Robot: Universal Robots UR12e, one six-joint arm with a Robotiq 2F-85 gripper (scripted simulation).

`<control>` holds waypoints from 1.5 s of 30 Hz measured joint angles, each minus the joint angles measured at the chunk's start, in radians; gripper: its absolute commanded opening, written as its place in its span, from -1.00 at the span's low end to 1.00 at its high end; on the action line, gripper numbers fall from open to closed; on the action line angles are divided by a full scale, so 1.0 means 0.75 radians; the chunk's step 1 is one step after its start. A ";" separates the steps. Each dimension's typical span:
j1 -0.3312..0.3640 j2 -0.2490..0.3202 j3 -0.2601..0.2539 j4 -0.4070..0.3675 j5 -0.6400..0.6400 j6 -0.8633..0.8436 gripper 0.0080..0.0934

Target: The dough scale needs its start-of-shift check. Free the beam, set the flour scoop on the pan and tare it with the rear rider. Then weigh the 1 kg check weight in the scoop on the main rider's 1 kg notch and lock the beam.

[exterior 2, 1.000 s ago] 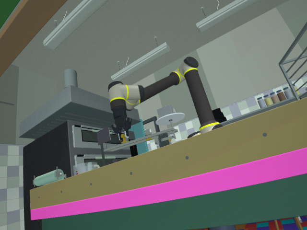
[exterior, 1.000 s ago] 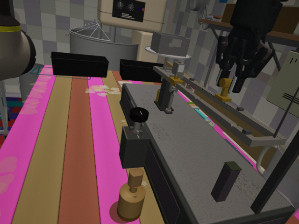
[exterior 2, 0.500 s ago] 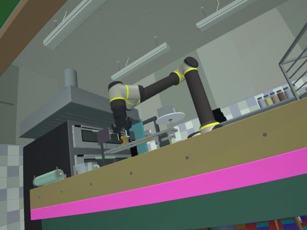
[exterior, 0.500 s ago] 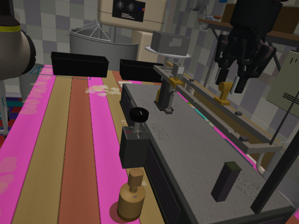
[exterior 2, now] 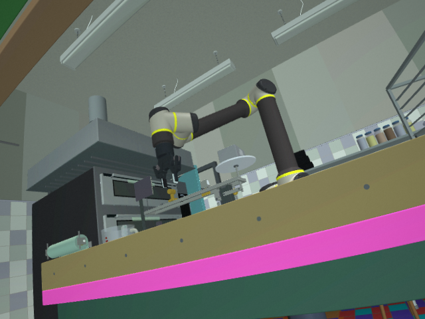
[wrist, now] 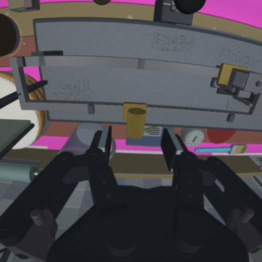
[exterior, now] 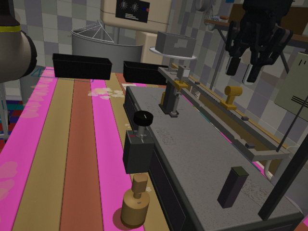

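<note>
The grey flour scoop (exterior: 175,44) sits on the round pan (exterior: 173,56) at the far end of the scale. The brass rear rider (exterior: 231,97) with its ribbed knob stands on the rear beam bar, about midway along. My gripper (exterior: 242,70) hangs above and just behind that rider, open and holding nothing. Through the wrist camera the rider (wrist: 135,120) lies ahead of my gripper (wrist: 137,146). The main rider (wrist: 228,74) sits near the pivot end of the front bar. The brass 1 kg check weight (exterior: 135,201) stands on the table beside the scale base, below the black lock knob (exterior: 143,117).
Two black trays (exterior: 82,66) stand at the back of the table, with a mixer bowl (exterior: 107,47) behind them. A dark upright post (exterior: 232,187) stands on the scale's grey base near its end. Flour patches mark the striped tabletop.
</note>
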State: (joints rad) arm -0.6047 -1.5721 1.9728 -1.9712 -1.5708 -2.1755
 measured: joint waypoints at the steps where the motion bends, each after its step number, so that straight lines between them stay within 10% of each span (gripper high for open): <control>1: 0.000 -0.004 -0.007 0.011 0.000 0.000 0.17; 21: 0.000 -0.063 -0.152 0.213 0.000 0.000 0.17; 45: 0.000 -0.066 -0.161 0.227 0.000 0.000 0.17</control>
State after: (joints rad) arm -0.6047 -1.6213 1.8518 -1.8012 -1.5708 -2.1755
